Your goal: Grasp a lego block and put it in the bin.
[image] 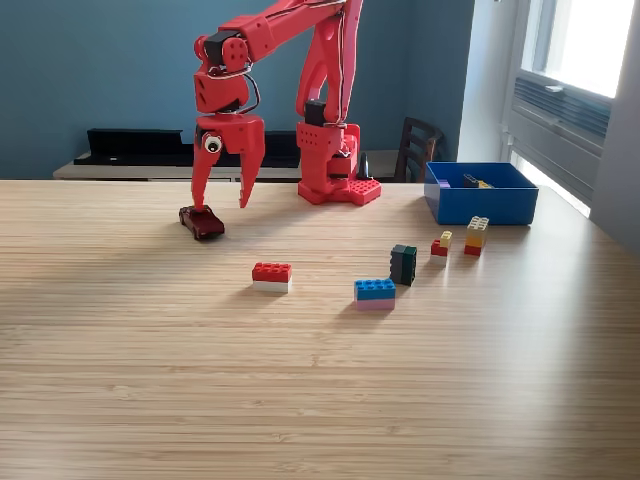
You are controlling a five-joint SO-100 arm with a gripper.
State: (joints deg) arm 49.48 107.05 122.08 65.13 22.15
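One red arm [300,60] is seen, its base [335,165] set at the far side of the wooden table [300,400]. Its gripper [220,203] hangs with jaws spread wide, pointing down, just above a small dark red toy car [203,222]; nothing is held. One jaw tip appears close to or touching the car's rear, though contact cannot be confirmed.

Five lego pieces are counted on the table: a red-on-white block [272,276], a blue-on-pink block [375,292], a dark green block [403,264], a small red-and-yellow piece [440,244], and a stacked yellow, orange and red piece [476,236]. All lie apart from one another, between the car and the bin.

One blue bin [480,202] is placed near the table's far edge, toward the exterior view's right, well apart from the gripper. Inside it, small items are partly seen above the wall, but their number and kind cannot be made out.

Broad bare table lies in the foreground and at the exterior view's left. The arm's upper part is cut off by the top edge. A chair [418,148] is partly hidden behind the table.
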